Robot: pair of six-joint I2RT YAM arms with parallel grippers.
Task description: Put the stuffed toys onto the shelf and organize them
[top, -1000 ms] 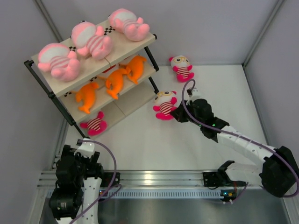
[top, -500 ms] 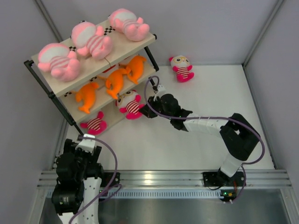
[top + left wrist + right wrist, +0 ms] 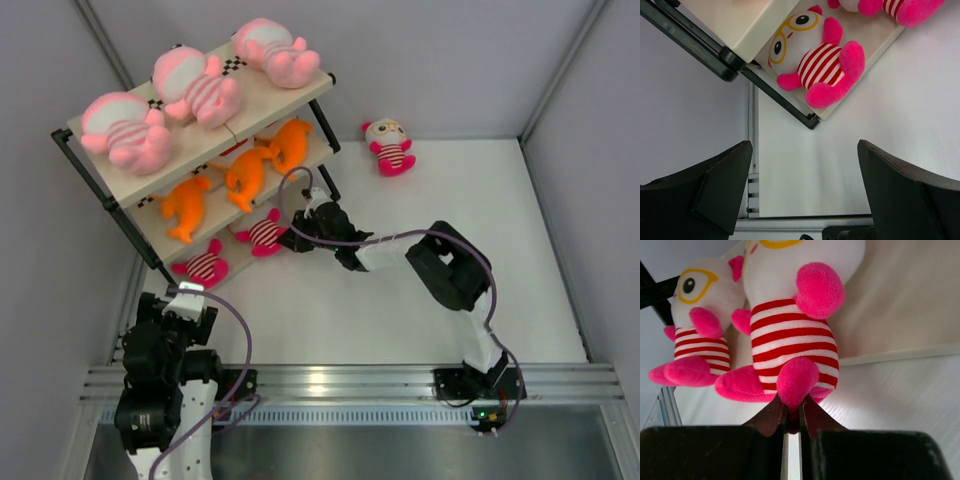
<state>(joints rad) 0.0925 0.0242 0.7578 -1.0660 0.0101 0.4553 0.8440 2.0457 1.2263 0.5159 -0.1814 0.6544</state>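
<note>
Your striped doll [image 3: 263,232] is at the bottom tier of the shelf [image 3: 268,103], just beside a second striped doll [image 3: 203,266]. Your right gripper [image 3: 288,240] has its jaws pinched nearly together on one pink foot. A third doll [image 3: 388,146] lies on the table [image 3: 520,220], well apart. Your left gripper [image 3: 186,300] hangs wide open, holding nothing.

Nothing written could be read in any view: no text, label, brand, number or sign. The only printed markings were the black-and-white checkered strips [image 3: 236,63] on the top and middle boards of the shelf [image 3: 268,100], a plain pattern without lettering.
</note>
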